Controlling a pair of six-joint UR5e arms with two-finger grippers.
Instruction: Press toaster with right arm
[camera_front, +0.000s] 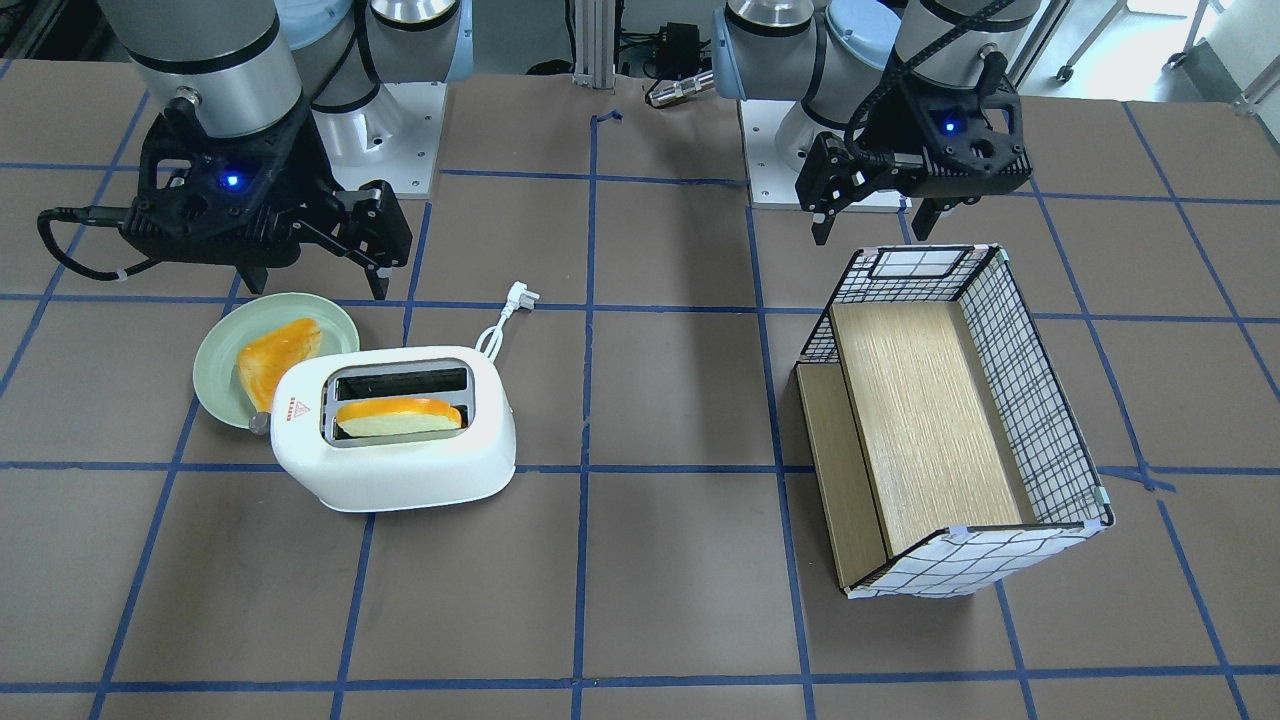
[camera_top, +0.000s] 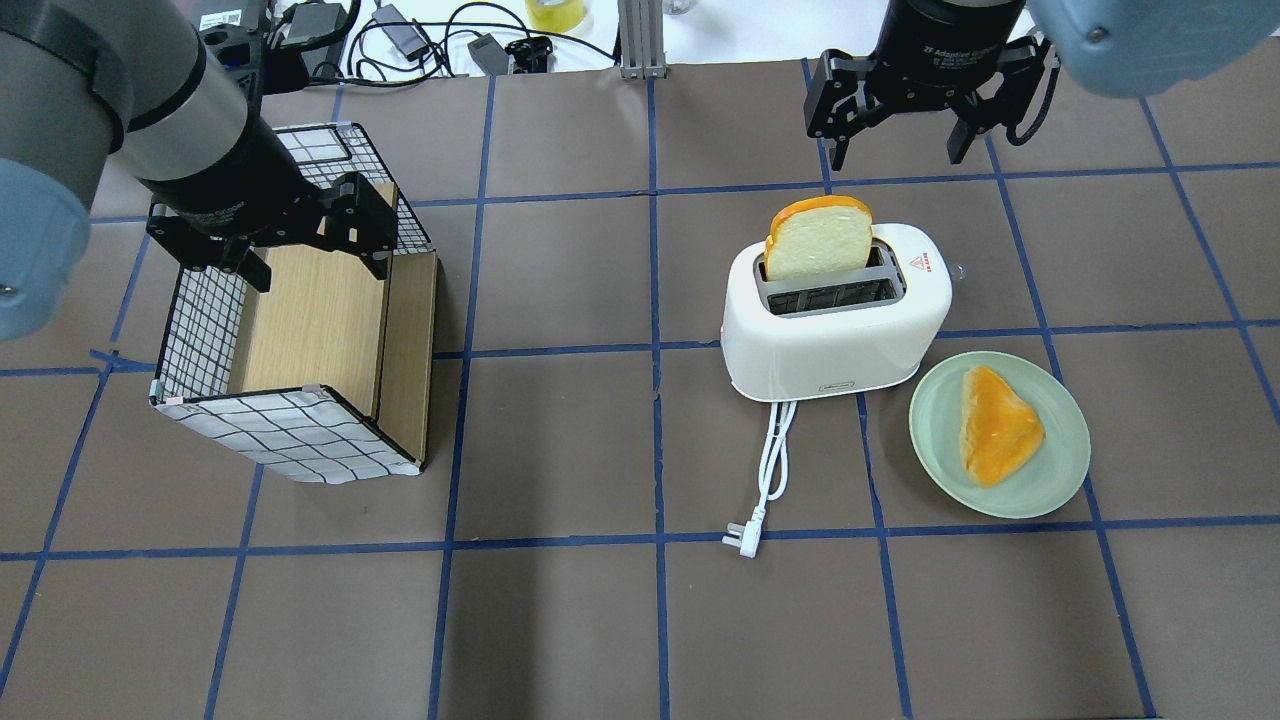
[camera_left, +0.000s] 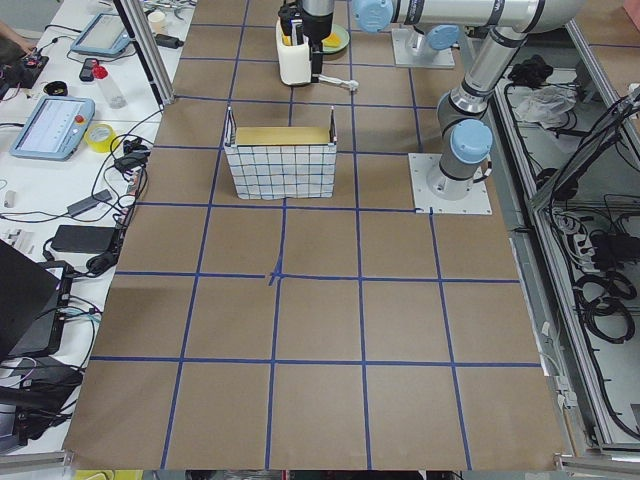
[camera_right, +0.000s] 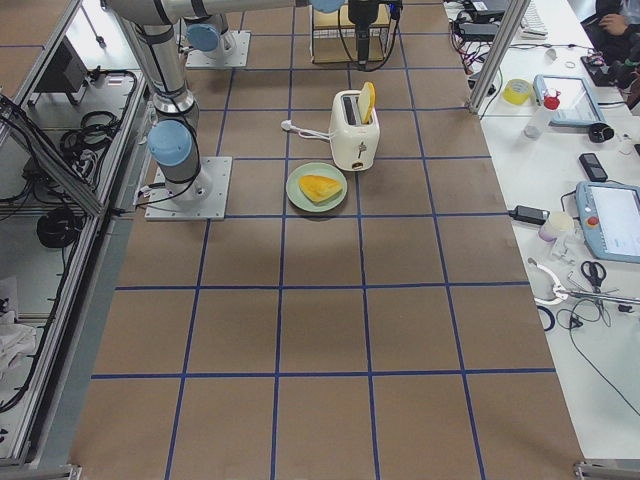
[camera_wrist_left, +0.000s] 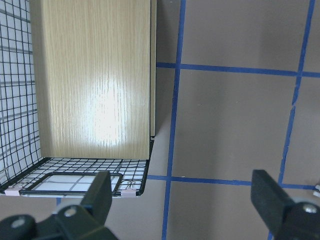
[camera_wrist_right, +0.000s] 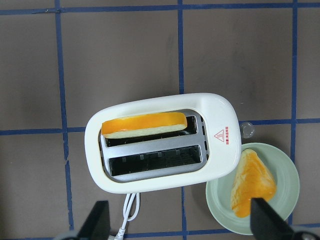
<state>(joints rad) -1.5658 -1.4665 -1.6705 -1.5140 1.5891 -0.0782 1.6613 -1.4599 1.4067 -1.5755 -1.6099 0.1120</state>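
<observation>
The white toaster (camera_front: 400, 470) stands on the table, with a red triangle sticker (camera_wrist_right: 221, 135) on top and a small grey knob (camera_wrist_right: 247, 130) on its end. A yellow-crusted bread slice (camera_top: 818, 240) stands in one slot; the other slot is empty. My right gripper (camera_front: 312, 282) is open and empty. It hangs well above the table, apart from the toaster (camera_top: 830, 350), and its wrist view looks straight down on the toaster (camera_wrist_right: 217, 160). My left gripper (camera_top: 315, 268) is open and empty above the wire basket.
A pale green plate (camera_top: 1060, 470) with a bread piece (camera_top: 995, 425) lies next to the toaster's knob end. The toaster's white cord and plug (camera_top: 745, 535) trail over the table. A wire-grid basket (camera_front: 1030, 400) with a wooden floor stands on my left side.
</observation>
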